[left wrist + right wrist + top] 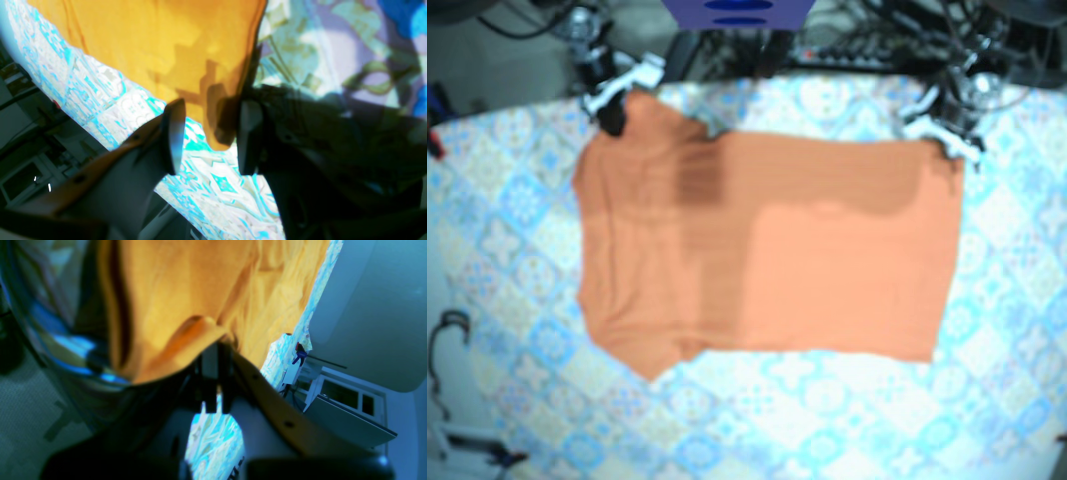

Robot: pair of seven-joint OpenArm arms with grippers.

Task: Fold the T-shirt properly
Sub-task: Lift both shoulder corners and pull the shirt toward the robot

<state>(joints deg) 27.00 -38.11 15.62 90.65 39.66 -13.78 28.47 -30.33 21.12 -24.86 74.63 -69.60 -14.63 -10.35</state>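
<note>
**Item:** orange T-shirt [827, 270] lies spread flat on a blue-and-white patterned tablecloth [517, 200], approx. centre of table. Long side runs left-right in base view. A lighter unshaded area covers the right-centre part. A darker band runs near-to-far through the left part. One pointed bit of fabric sticks out at the near-left edge.

**Right gripper** [617, 100]: at the shirt's far-left corner in base view, i.e. that view's left.
- Wrist cam: fingers [208, 380] drawn nearly together, only a thin slit between them lower down.
- Fabric rises to a peaked fold right at the tips and appears pinched there.
- Rest of the shirt falls away wrinkled beyond the tips. Picture blurred, so the exact bite can't be confirmed.

**Left gripper** [947, 135]: at the shirt's far-right corner in base view, i.e. that view's right.
- Wrist cam: both pads [173, 133] stand well apart.
- A shirt corner [222, 133] hangs down in the gap, close against the dark pad and apart from the pale one. Not clamped.
- Tablecloth visible below and either side of the corner.

**Other:** cables and equipment along far table edge, too blurred to ID.
</note>
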